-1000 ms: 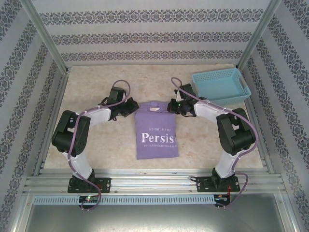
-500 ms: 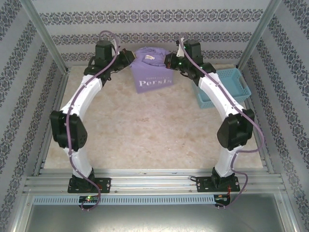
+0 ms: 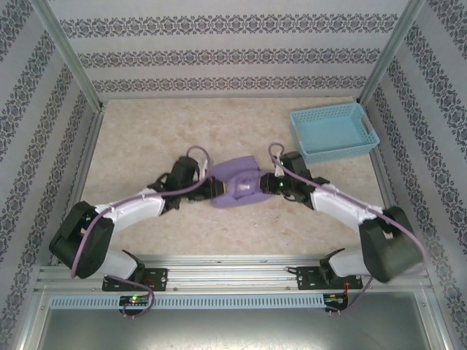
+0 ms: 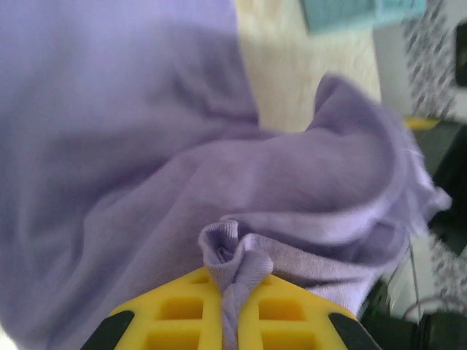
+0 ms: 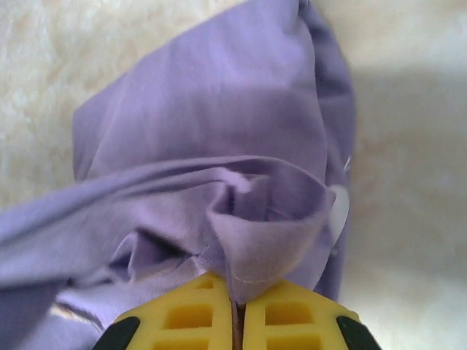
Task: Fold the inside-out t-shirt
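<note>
Lavender t-shirt [image 3: 235,186] bunched into a rumpled, creased heap

Readable text: none in any view.
Lavender-purple cotton t-shirt [image 3: 235,173]: bunched up in the top view; a small dark-and-pale patch on its near fold is too small to make out as letters.
Small white print [image 5: 338,209]: at the shirt's right edge in the right wrist view; blurred, no letters legible.
Pale streak [image 5: 69,312]: low on the cloth at the left, unreadable.
</note>
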Controlling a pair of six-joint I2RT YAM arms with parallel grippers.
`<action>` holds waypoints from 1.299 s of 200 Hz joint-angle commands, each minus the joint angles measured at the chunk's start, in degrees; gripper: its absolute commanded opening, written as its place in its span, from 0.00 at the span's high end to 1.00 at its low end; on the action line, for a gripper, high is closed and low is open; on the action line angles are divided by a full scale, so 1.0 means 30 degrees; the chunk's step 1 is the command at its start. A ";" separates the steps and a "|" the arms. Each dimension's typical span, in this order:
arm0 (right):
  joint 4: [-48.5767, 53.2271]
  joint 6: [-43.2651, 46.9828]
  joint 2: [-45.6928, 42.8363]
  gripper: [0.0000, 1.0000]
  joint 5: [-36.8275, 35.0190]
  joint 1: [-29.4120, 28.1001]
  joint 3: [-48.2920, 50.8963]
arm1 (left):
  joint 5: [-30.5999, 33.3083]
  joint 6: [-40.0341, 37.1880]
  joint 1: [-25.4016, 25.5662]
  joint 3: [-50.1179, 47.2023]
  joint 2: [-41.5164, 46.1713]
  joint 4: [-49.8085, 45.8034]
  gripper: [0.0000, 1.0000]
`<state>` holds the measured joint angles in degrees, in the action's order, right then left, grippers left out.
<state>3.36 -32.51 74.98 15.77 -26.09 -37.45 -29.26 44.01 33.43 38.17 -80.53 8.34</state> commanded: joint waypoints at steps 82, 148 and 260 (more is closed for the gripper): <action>0.1153 -0.0250 -0.3505 1.00 -0.2392 -0.1090 -0.0486 | 0.5566 0.1184 0.1482 0.0254 0.3136 0.0073 1.00; 0.2483 0.0231 0.1405 1.00 -0.2143 -0.0644 -0.3869 | 0.5891 0.2820 -0.0649 0.1254 0.0306 -0.0435 1.00; 0.2407 0.1746 0.6212 0.97 -0.2990 -0.0306 -0.6334 | 0.6568 0.2645 -0.1981 0.2155 -0.2978 -0.1446 0.85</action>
<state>10.44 -29.56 91.00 8.21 -27.83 -53.78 -11.35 51.53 28.69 42.78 -88.27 6.81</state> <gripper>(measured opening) 0.077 0.115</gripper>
